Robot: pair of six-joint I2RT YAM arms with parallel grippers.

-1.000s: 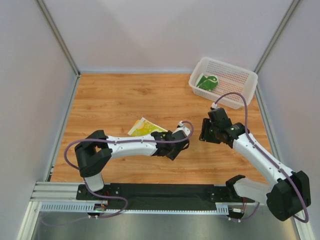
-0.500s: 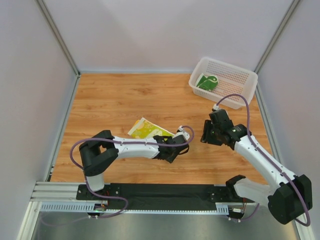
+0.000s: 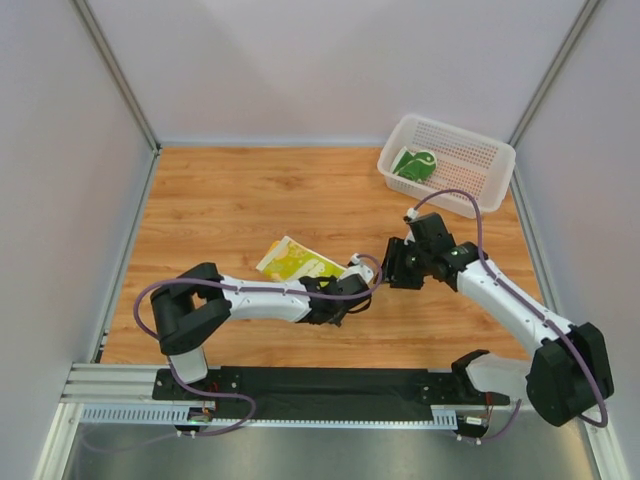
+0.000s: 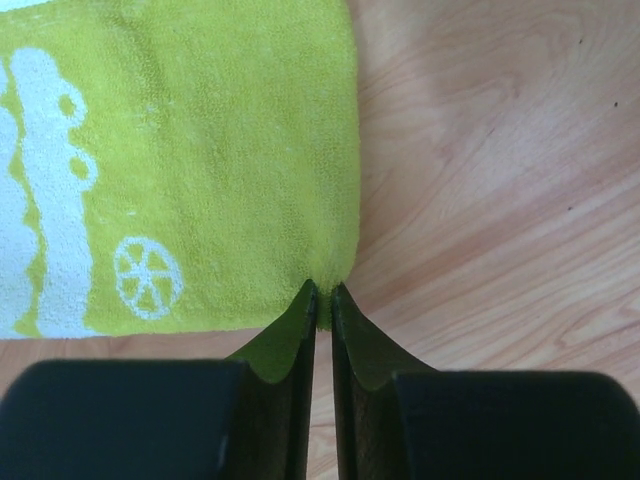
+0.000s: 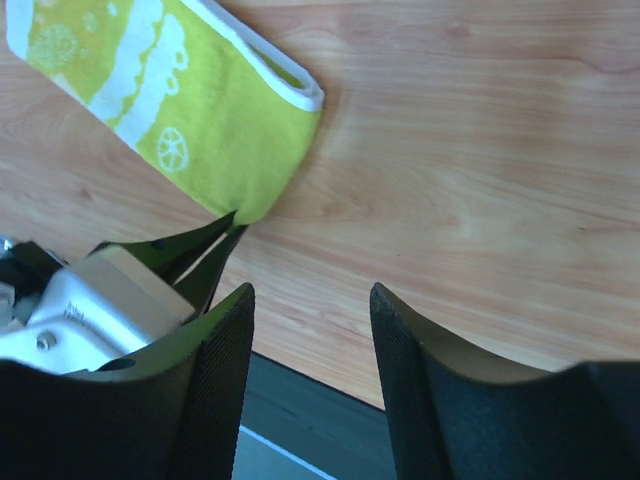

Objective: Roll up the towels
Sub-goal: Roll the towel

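The cream-yellow and lime towel (image 3: 293, 260) lies folded flat on the wooden table; it also shows in the left wrist view (image 4: 200, 150) and the right wrist view (image 5: 200, 100). My left gripper (image 3: 338, 281) is shut on its near right corner (image 4: 324, 290). My right gripper (image 3: 392, 268) is open and empty (image 5: 312, 292), just right of that corner, above bare wood. The left gripper's fingers (image 5: 205, 240) show pinching the corner. The dark green towel (image 3: 414, 163) lies in the white basket.
The white perforated basket (image 3: 470, 142) stands at the back right corner. Grey walls close in the table on three sides. The black base rail (image 3: 320, 385) runs along the near edge.
My right gripper has moved left, close to the left gripper and the towel's corner. The left gripper has come down slightly and shut on the corner.
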